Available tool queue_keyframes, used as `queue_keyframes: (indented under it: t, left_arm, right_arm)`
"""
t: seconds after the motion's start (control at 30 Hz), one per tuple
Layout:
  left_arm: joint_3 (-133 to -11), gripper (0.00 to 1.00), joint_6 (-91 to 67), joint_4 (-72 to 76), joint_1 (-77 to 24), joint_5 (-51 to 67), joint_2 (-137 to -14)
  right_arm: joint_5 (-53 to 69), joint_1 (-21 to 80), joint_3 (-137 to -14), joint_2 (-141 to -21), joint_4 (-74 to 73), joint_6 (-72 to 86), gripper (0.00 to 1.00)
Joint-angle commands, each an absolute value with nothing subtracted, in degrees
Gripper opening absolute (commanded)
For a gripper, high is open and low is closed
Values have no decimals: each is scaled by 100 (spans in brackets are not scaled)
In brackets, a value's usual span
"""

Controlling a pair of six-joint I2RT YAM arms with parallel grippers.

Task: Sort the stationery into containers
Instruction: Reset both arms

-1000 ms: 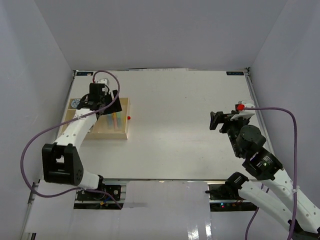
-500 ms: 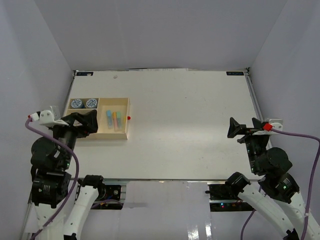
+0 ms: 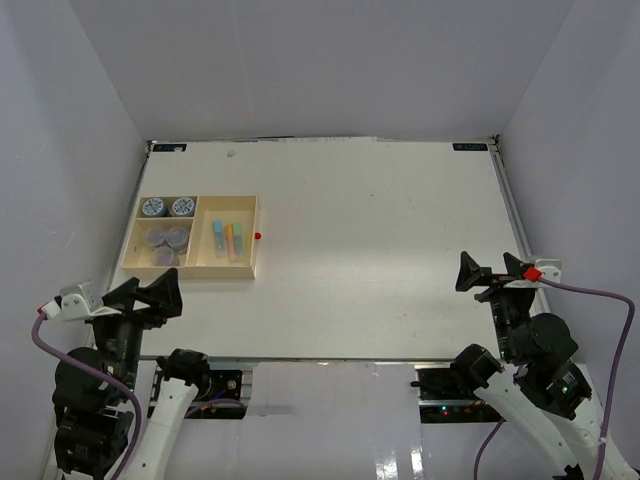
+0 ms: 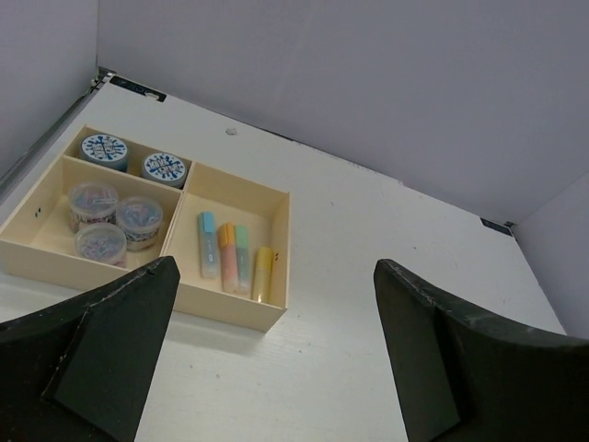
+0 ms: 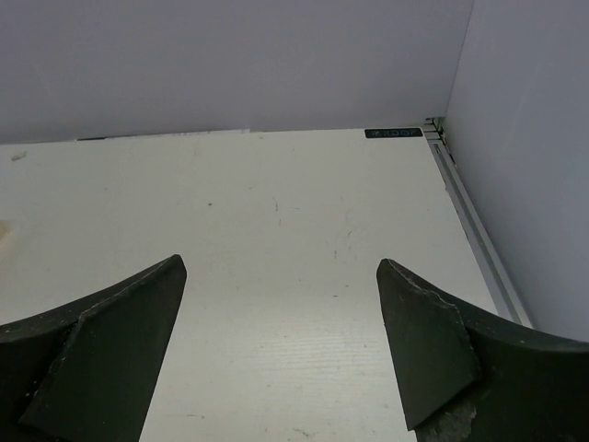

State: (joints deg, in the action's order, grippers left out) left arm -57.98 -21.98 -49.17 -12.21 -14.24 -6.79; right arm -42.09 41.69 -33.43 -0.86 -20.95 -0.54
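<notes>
The containers are one beige compartment tray (image 3: 200,270) at the table's left, also seen in the left wrist view (image 4: 221,308). Two blue-lidded jars (image 3: 166,207) stand in its far left compartment, with three grey-purple jars (image 3: 166,243) in the compartment in front of them. Pastel sticks (image 3: 228,238), blue, orange, green and yellow (image 4: 234,262), lie side by side in the right compartment. My left gripper (image 3: 152,290) hangs open and empty, drawn back near the table's front left edge, short of the tray. My right gripper (image 3: 490,270) is open and empty over bare table at the right.
A small red dot (image 3: 258,236) sits at the tray's right wall. A metal rail (image 5: 479,230) runs along the table's right edge, and grey walls close in three sides. Cables loop from both wrists.
My left arm has pulled back from above the tray to the near left corner, uncovering the jars, and its jaws have widened. My right arm has withdrawn toward the near edge.
</notes>
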Motion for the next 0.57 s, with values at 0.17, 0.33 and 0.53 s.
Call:
queue_keyframes:
  t: [0.17,0.33,0.53]
  left_arm:
    - [-5669,98,-2276,-5194,-1257,-1626,-606]
    - [-5625,98,-2373,-5212,-1257,-1547,-668]
    - [-5599,98,-2338,-5168,-1274,-1512,-712]
  right_arm:
    - [-4245,4157,-3234,132,-2039,-44,92]
    - [-4166,4157,-3182,35,-2039,-44,94]
    - [-4104,4157,-3146,26,-2030,-44,95]
